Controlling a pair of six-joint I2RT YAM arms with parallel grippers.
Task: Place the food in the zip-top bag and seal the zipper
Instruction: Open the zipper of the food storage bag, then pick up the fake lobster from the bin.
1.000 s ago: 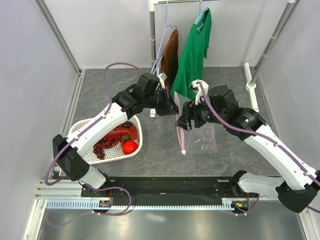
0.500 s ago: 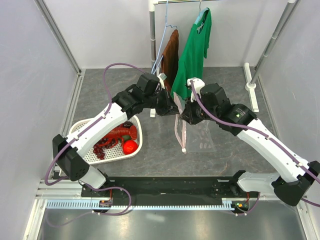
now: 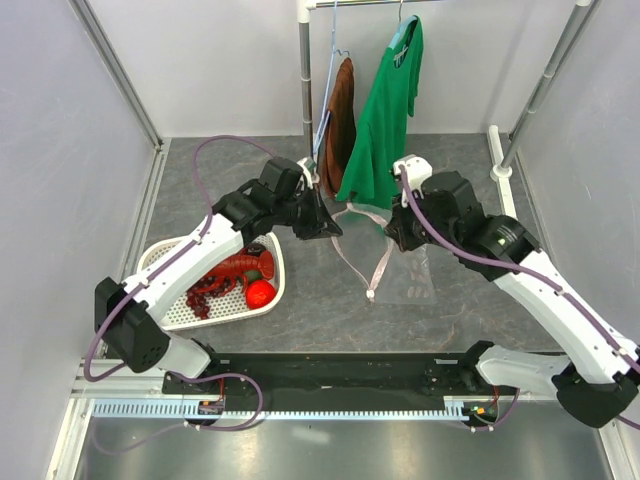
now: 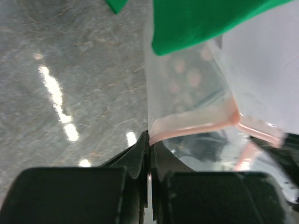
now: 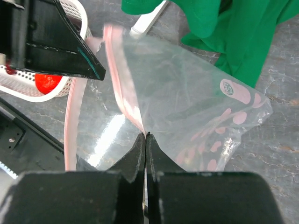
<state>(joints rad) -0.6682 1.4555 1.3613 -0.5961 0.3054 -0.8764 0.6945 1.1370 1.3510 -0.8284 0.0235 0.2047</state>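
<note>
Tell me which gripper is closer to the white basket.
Left. The left gripper hangs just right of the basket; the right gripper is farther right, across the bag.

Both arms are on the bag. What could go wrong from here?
The left gripper and right gripper each pinch only the thin zipper at their fingertips, so the slick zip-top bag could slip free.
Both arms are occupied while the lobster and tomato lie in the white basket; releasing one side to fetch them may let the mouth collapse.
The green shirt hangs close and could snag.
</note>
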